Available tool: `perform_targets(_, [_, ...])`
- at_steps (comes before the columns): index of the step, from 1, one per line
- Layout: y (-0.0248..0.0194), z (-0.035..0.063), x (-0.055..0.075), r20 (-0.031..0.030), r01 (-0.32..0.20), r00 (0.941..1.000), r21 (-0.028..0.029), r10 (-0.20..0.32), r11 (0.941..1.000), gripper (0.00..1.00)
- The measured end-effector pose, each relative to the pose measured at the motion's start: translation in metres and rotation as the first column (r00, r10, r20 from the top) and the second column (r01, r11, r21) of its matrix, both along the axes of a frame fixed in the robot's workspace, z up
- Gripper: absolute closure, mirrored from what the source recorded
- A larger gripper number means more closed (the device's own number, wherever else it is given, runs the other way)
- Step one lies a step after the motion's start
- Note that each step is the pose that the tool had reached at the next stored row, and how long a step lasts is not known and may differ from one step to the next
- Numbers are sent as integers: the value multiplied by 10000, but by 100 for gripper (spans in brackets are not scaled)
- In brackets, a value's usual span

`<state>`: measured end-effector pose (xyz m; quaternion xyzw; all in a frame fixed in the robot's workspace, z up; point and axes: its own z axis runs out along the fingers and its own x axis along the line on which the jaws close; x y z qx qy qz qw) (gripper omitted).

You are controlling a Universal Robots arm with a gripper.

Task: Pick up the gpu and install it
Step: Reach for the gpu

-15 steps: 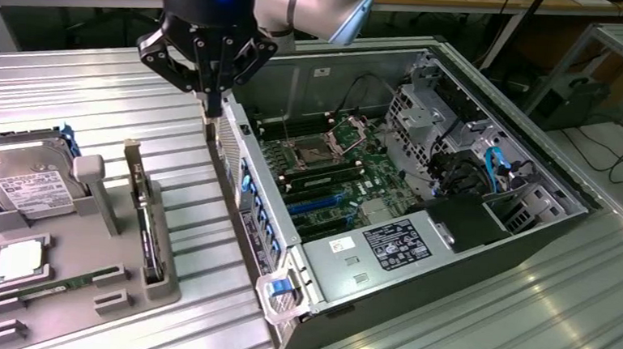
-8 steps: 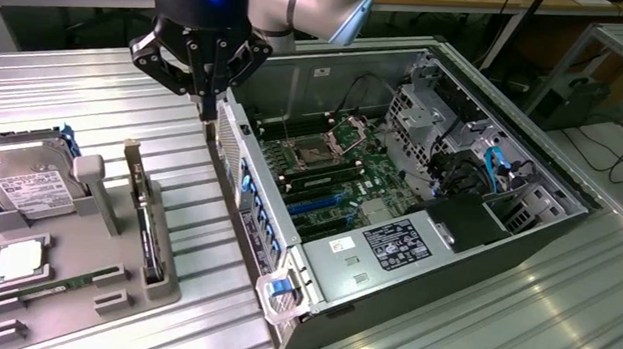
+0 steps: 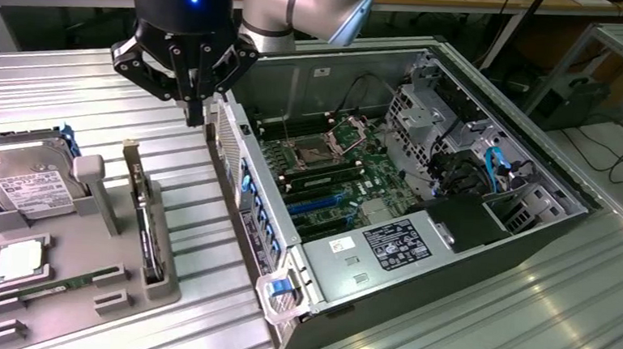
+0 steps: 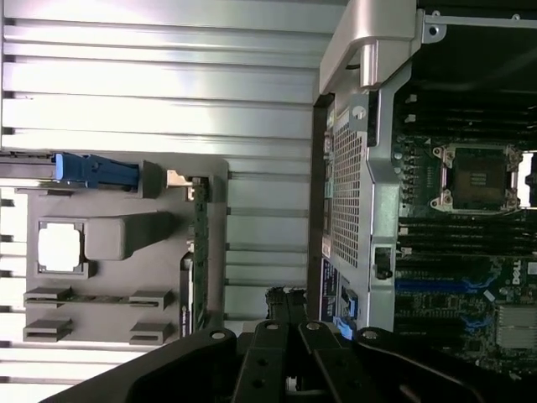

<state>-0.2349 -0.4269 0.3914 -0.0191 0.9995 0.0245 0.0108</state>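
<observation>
The gripper [image 3: 194, 115] is held above the table [image 3: 57, 86], between the tray [image 3: 123, 240] and the case [image 3: 328, 257], its fingers closed together with nothing gripped. The gpu [image 3: 143, 213] is stood on edge in the tray's slot, apart from the gripper.

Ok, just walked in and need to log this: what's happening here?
A robot arm's claw hangs empty, jaws shut, above the table between the grey parts tray and the open computer case. The gpu stands on edge in its tray slot, untouched, so nothing is picked up or installed yet.
</observation>
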Motion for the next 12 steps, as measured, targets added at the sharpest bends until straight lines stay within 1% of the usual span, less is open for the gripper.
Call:
perform_targets(3, [-12,-19,-30,2,4,10000,2,-4,10000,89])
perform_targets(8, [-15,-57,-63,-1,116,9999,-2,-116,9999,89])
perform_targets(10, [-30,-67,-77,1,133,9999,0,-133,9999,89])
perform_targets(12, [-32,-69,-78,1,134,9999,-9,-134,9999,89])
